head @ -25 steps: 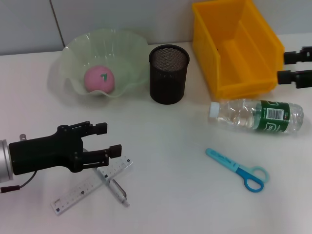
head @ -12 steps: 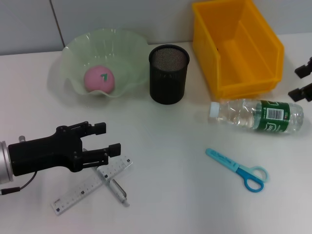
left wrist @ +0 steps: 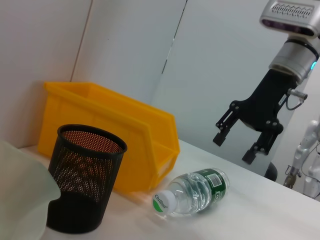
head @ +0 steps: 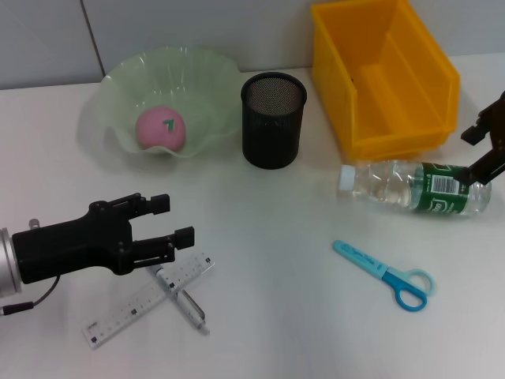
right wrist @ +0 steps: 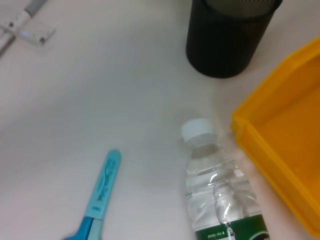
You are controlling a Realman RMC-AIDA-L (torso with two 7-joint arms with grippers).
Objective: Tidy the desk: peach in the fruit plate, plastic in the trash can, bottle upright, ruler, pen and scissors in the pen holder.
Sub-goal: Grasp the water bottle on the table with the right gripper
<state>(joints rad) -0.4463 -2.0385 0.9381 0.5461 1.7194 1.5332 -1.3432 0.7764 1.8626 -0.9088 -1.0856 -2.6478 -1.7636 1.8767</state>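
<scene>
One bottle [head: 417, 188] lies flat, cap toward pen holder [head: 272, 120]; right gripper [head: 483, 148] fingers spread, seemingly above base.

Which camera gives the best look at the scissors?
The head view: the whole scissors lie flat on the desk, blade cover and ring handles visible. The right wrist view catches only the capped blade end at its edge. The left wrist view misses them.

Bright, even overhead light is washing the white desk [head: 268, 237], leaving only soft, short shadows, such as the one spreading toward 6 o'clock from the bottle [head: 417, 188]. The right wrist view is looking blurred throughout, and glare is glinting on the bottle's clear plastic.
</scene>
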